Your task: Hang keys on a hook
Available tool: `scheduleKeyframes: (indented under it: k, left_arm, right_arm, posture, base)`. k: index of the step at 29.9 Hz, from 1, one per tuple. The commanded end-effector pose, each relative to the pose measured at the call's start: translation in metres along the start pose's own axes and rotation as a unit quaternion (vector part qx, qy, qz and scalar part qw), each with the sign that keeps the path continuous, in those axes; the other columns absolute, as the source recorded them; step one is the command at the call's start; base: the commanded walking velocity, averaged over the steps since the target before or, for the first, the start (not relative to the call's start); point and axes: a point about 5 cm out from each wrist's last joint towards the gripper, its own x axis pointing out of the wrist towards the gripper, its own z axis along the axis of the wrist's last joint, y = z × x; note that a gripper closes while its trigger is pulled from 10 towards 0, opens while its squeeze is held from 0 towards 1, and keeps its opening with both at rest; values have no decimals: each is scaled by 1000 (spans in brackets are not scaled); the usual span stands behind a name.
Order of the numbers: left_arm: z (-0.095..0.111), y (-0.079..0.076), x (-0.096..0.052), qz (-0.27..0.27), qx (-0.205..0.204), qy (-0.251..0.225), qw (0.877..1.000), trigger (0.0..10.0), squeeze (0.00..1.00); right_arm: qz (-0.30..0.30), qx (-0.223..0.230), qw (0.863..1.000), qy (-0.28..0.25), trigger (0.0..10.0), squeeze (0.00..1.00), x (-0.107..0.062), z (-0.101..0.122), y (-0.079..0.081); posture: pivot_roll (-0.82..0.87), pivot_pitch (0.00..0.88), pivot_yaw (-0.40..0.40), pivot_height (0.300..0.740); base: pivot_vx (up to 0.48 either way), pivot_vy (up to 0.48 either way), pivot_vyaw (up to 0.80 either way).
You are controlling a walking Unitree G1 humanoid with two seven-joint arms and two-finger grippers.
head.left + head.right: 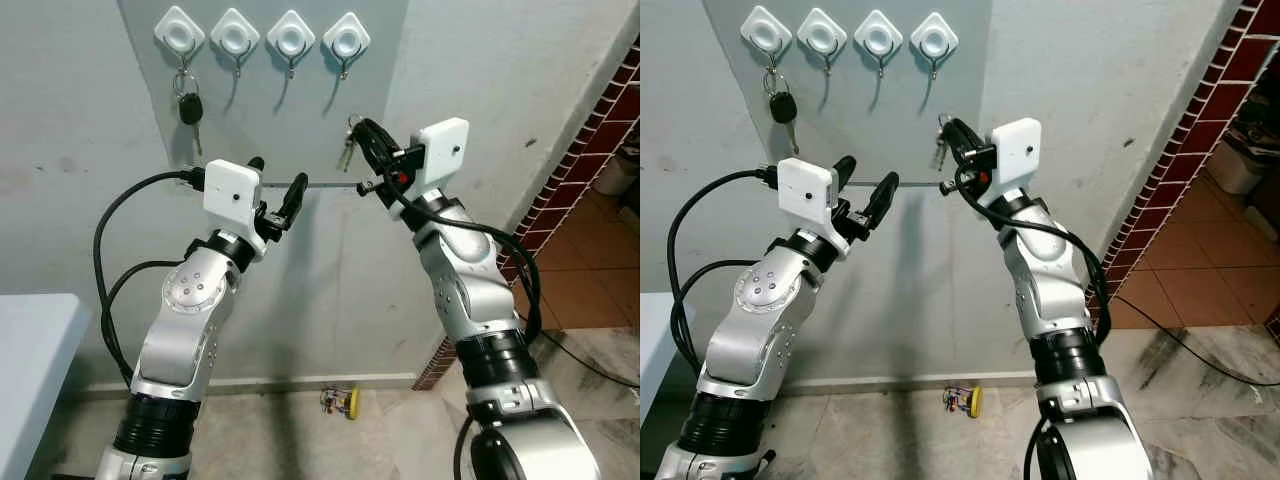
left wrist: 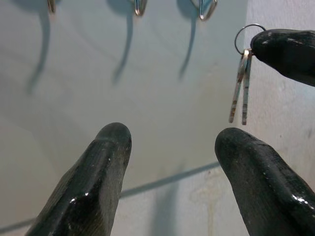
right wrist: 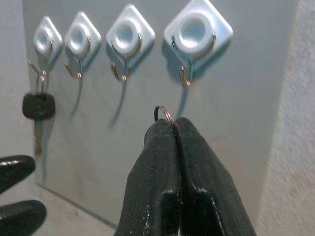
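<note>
Four white diamond-shaped hooks sit in a row on a grey wall panel. The leftmost hook (image 1: 180,33) carries a black-headed car key (image 1: 189,108). My right gripper (image 1: 358,128) is raised just below the rightmost hook (image 1: 346,40) and is shut on a small bunch of silver keys (image 1: 349,150). Their ring (image 3: 164,114) sticks up above the closed fingertips, a short way under that hook (image 3: 197,32). My left gripper (image 1: 278,175) is open and empty, held up in front of the wall below the middle hooks, to the left of the hanging keys (image 2: 239,93).
A red brick-tiled wall (image 1: 590,140) runs along the right. A pale table corner (image 1: 30,350) shows at the lower left. A small yellow object (image 1: 340,402) lies on the floor by the wall base. Black cables loop off both arms.
</note>
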Motion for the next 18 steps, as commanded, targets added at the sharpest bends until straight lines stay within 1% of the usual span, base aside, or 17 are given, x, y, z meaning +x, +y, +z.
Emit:
scheduleKeyframes:
  k: [1, 4, 8, 10, 18]
  left_arm:
    - [10, -3, 3, -11, 7, -15, 1000, 10000, 0]
    - [13, -3, 5, -13, 9, -20, 1000, 10000, 0]
    - [15, -4, 5, -14, 10, -22, 1000, 10000, 0]
    - [16, -4, 6, -15, 10, -24, 1000, 10000, 0]
    - [17, -4, 5, -16, 10, -24, 1000, 10000, 0]
  right_arm:
    - [6, 4, 1000, -16, 10000, 0, 6, 7, -1]
    - [12, 15, 999, -27, 10000, 0, 13, 10, 0]
    - [14, 21, 999, -33, 10000, 0, 16, 11, 1]
    - [15, 29, 999, -40, 10000, 0, 21, 13, 1]
    - [6, 45, 998, -52, 10000, 0, 26, 17, -3]
  posture:
    - [-85, 96, -22, 740]
    - [-82, 96, -24, 740]
    - [-80, 95, -24, 740]
    - [-78, 94, -25, 740]
    - [-75, 87, -22, 740]
  base:
    - [0, 0, 0]
    - [0, 0, 0]
    - [0, 0, 0]
    - [0, 0, 0]
    - [0, 0, 0]
